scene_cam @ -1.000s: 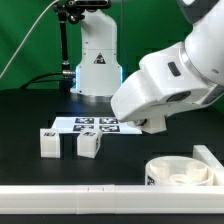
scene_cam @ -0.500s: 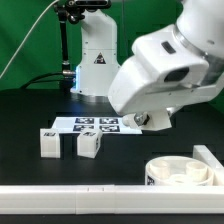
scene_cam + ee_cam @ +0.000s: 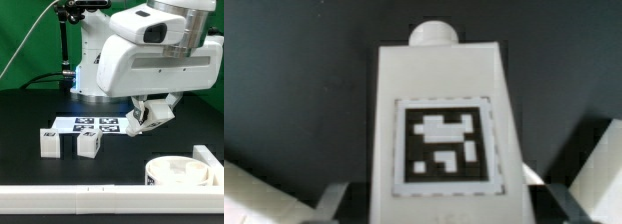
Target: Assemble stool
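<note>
Pincer (image 3: 146, 114) clamped on leg (image 3: 438, 100), centre frame. Step: leg in grip, not yet fitted. Next: cross to seat (image 3: 180, 172), lower right; line peg with socket.

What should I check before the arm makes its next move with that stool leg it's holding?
1. Grip: ok. The leg sits squarely between the fingers of the gripper.
2. Leg's peg: ok, it shows at the far end and is unobstructed.
3. Seat: ok, it lies apart from the other parts, open side up.
4. Free socket in the seat: ok, an open socket shows.
5. Spare legs: ok, they stand beside the marker board, away from the seat.
</note>
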You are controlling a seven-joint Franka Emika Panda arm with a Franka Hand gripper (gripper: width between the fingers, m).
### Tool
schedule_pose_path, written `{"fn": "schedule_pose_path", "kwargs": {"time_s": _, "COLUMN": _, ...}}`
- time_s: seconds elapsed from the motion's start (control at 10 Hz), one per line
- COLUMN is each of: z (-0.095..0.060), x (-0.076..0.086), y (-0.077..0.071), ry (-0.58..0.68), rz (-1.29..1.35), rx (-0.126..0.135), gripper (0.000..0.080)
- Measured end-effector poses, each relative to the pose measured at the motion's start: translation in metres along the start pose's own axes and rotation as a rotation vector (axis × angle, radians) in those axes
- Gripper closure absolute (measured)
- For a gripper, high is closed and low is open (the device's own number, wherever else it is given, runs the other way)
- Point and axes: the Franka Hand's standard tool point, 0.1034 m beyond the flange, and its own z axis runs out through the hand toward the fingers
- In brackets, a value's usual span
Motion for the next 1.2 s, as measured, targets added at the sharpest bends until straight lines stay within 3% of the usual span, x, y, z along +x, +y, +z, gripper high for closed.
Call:
{"fn": "schedule_pose_path", "kwargs": {"time_s": 0.1, "z": -0.001, "x": 0.005, "y": 0.005, "ry": 0.073, "rz": 0.036, "rx": 0.008, "gripper": 0.0461}}
{"fn": "schedule_pose_path", "kwargs": {"time_s": 0.3, "z": -0.006, "x": 0.001, "y": 0.014, "ry": 0.21, "rz": 0.198, "rx": 0.077, "gripper": 0.0461}}
{"fn": "schedule_pose_path", "kwargs": {"time_s": 0.4, "z": -0.007, "x": -0.001, "y": 0.018, "ry": 0.274, "rz": 0.207, "rx": 0.059, "gripper": 0.0461}}
{"fn": "schedule_pose_path", "kwargs": {"time_s": 0.9, "z": -0.004, "x": -0.002, "y": 0.038, "ry": 0.541, "rz": 0.183, "rx": -0.085, "gripper": 0.0461}}
{"fn": "schedule_pose_path", "kwargs": {"time_s": 1.0, "z": -0.005, "x": 0.001, "y": 0.037, "ry": 0.535, "rz": 0.19, "rx": -0.072, "gripper": 0.0461}}
{"fn": "schedule_pose_path", "kwargs": {"time_s": 1.1, "z": -0.014, "x": 0.013, "y": 0.031, "ry": 0.516, "rz": 0.183, "rx": -0.047, "gripper": 0.0461}}
{"fn": "schedule_pose_path", "kwargs": {"time_s": 1.2, "z": -0.023, "x": 0.026, "y": 0.031, "ry": 0.532, "rz": 0.178, "rx": -0.045, "gripper": 0.0461}}
